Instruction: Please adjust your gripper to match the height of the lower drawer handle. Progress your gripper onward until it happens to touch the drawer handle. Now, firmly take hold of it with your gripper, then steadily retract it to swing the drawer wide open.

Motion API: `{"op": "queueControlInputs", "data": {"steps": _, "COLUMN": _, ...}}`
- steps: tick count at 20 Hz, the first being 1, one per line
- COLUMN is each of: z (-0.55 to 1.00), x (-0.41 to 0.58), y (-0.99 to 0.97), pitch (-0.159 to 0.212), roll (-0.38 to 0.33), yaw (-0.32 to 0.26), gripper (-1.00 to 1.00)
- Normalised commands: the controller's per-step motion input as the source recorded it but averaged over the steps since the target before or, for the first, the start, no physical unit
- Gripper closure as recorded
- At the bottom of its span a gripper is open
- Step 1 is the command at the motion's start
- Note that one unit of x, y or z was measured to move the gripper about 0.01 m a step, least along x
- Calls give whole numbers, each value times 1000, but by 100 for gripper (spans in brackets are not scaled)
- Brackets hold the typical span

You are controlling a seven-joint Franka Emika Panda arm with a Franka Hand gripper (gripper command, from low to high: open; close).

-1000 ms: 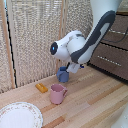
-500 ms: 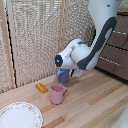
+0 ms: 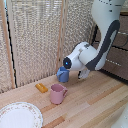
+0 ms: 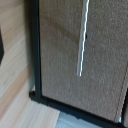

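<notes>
The lower drawer handle [image 4: 83, 37], a thin silver bar, lies on the dark brown drawer [image 4: 75, 55] front filling the wrist view, apart from the camera; only the tip of one of the pincer's fingers is visible there, at the left edge. In the exterior view the pincer [image 3: 83, 75] sits low behind the arm, just above the bench [image 3: 95, 102], the drawer at the view's right edge; whether it is spread or pressed together I cannot tell.
</notes>
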Motion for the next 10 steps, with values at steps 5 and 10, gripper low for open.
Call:
{"op": "queueControlInputs", "data": {"steps": 5, "z": 50, "x": -128, "y": -574, "pitch": -36, "roll": -186, "yaw": 126, "gripper": -100}}
{"op": "queueControlInputs", "data": {"steps": 10, "z": -22, "x": -59, "y": -564, "pitch": 0, "roll": -199, "yaw": 126, "gripper": -100}}
